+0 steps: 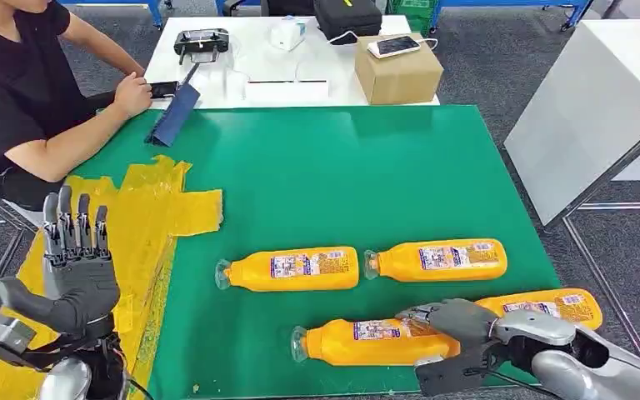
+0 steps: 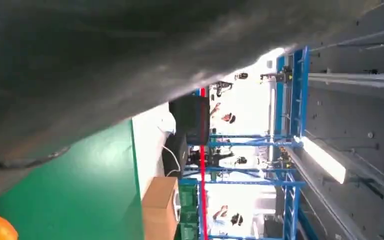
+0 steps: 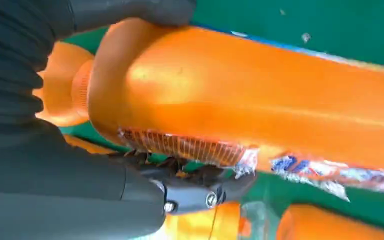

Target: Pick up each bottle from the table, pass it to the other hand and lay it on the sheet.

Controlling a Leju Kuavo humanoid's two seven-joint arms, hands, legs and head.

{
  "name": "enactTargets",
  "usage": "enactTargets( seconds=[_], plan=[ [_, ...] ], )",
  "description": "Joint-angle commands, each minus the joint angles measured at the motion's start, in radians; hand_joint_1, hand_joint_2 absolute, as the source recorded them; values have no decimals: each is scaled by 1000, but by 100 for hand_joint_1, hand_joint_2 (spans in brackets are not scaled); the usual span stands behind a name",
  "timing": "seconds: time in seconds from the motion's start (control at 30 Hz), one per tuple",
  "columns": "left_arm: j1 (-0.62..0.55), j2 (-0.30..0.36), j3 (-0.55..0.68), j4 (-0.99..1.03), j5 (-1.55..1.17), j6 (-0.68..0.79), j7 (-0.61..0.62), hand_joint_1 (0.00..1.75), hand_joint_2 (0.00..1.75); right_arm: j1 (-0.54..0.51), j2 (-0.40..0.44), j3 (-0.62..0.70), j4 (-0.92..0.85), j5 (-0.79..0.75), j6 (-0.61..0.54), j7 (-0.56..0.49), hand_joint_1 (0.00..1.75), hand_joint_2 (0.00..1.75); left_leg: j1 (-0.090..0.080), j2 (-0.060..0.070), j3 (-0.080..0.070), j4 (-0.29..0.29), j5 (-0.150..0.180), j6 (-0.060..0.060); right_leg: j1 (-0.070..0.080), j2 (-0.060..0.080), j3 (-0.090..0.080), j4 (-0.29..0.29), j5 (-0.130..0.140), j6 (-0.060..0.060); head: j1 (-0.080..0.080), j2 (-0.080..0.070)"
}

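A green mat (image 1: 342,175) covers the work table, with a white table (image 1: 217,75) behind it and grey carpet around. At the far left a person in a black shirt (image 1: 8,92) sits with a hand by a phone. Near that edge a crumpled yellow plastic sheet (image 1: 146,217) lies on the mat, bare of bottles, and above its near end the robot's left hand (image 1: 75,267) is raised upright, fingers straight and slightly spread, holding nothing. Toward the middle are four orange plastic juice bottles with printed labels, all on their sides with caps pointing left: the back-left bottle (image 1: 292,268), the back-right bottle (image 1: 437,260) just beside it, the front bottle (image 1: 375,340), just lifted off the mat, and behind it the far-right bottle (image 1: 550,307). The right hand (image 1: 454,342) is wrapped around the base end of the front bottle (image 3: 240,95), thumb on one side and dark fingers (image 3: 130,10) on the other. A cardboard box (image 1: 397,71) with a phone on top stands on the white table.
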Motion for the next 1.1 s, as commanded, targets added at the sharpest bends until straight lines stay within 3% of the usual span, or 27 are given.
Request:
enactTargets(
  seconds=[0.03, 0.17, 0.27, 0.33, 0.37, 0.57, 0.67, 0.87, 0.97, 1.03, 1.1],
  plan=[
    [-13, -32, 65, -10, 40, 209, 11, 0, 0, 250, 566, -154, 415, 213, -301, -124, 175, 175, 8, 3, 6, -3, -1, -4, 9, 5, 7, -8, 3, -4, 2, 0],
    [-14, -30, 59, -4, 38, 216, 11, 0, 0, 263, 547, -192, 368, 210, -287, -121, 175, 175, 7, 0, 2, -2, -1, -5, 7, 2, 2, -2, 0, -5, -1, 0],
    [0, -53, 114, -27, 65, 321, 35, 0, 0, 370, 764, -351, 355, 292, -405, -208, 175, 175, 8, -1, 1, -1, 0, -5, 7, 0, 1, -2, -1, -4, 0, 0],
    [6, -51, 134, -26, 68, 336, 46, 0, 0, 397, 828, -370, 313, 288, -447, -216, 175, 175, 10, 2, 1, -1, 0, -5, 9, 3, 1, -2, -1, -5, 1, 0],
    [7, -55, 149, -25, 70, 347, 50, 0, 175, 404, 847, -378, 289, 292, -459, -217, 175, 175, 10, 2, 2, -1, -1, -6, 10, 4, 2, -1, -2, -7, 2, 0],
    [6, -76, 201, -23, 96, 401, 60, 0, 175, 427, 921, -448, 248, 242, -470, -290, 175, 175, 9, -1, 0, 1, -1, -6, 9, 1, -1, 1, -3, -7, 0, 0],
    [4, -73, 209, -22, 97, 416, 58, 0, 175, 416, 923, -447, 272, 240, -451, -289, 175, 175, 9, 1, -2, 0, 0, -5, 7, 2, -12, 0, -3, -7, 1, 0],
    [19, -75, 194, -23, 123, 412, 80, 0, 175, 435, 953, -469, 256, 226, -484, -328, 175, 175, 9, -2, 0, 0, -1, -7, 8, 1, -10, 0, -4, -8, 1, 0],
    [34, -57, 163, -10, 214, 303, 151, 0, 175, 452, 958, -483, 218, 215, -509, -344, 175, 175, 8, -1, -1, 0, -2, -7, 7, 1, -7, 0, -4, -8, 1, 0],
    [58, -24, 115, 29, 359, 128, 282, 0, 175, 462, 959, -497, 195, 207, -525, -363, 175, 175, 8, -1, 0, 0, -2, -7, 7, 1, -4, 0, -4, -8, 0, 0],
    [77, -16, 96, 57, 400, 45, 301, 0, 175, 461, 960, -502, 194, 209, -528, -376, 175, 175, 8, -2, 1, -1, -2, -7, 7, 1, -1, 0, -4, -8, 0, 0]
  ],
)
